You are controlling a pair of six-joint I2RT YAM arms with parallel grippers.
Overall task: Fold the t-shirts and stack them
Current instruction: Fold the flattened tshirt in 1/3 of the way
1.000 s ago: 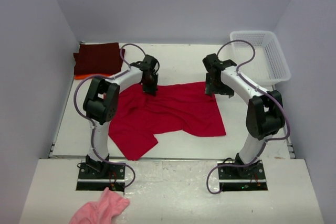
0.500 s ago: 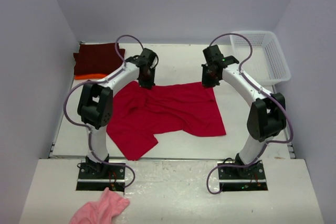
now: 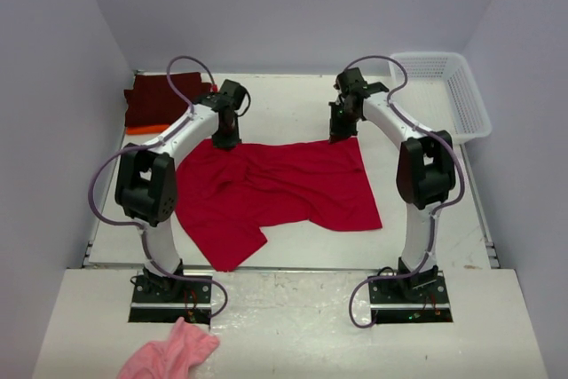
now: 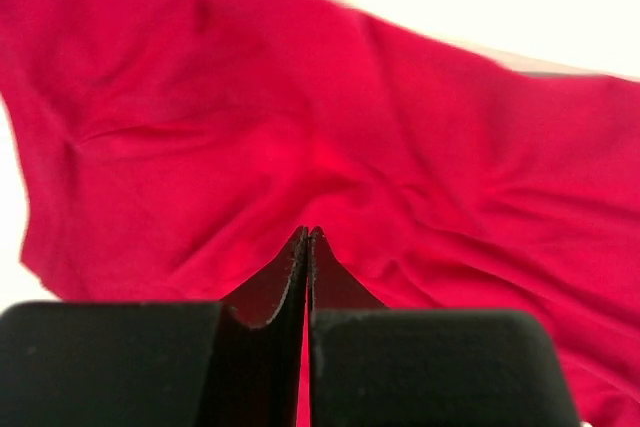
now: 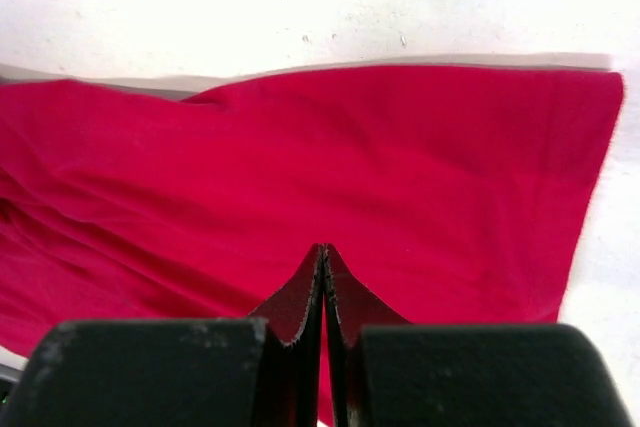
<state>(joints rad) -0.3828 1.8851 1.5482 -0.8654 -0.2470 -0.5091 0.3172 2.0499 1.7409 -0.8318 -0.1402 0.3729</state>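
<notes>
A bright red t-shirt lies spread and wrinkled in the middle of the table, one sleeve reaching toward the near edge. My left gripper is shut and empty above its far left part. My right gripper is shut and empty above its far right part. In the left wrist view the closed fingertips are empty above the red fabric. The right wrist view shows the same, with the fingertips above the cloth. A folded dark maroon t-shirt lies at the back left on an orange t-shirt.
A white plastic basket stands at the back right. A small pink fluffy cloth lies on the near ledge by the left arm's base. Grey walls close in the table on three sides.
Both arms have stretched farther toward the back of the table. The right gripper has closed above the shirt, and the far left part of the shirt has been drawn out flatter.
</notes>
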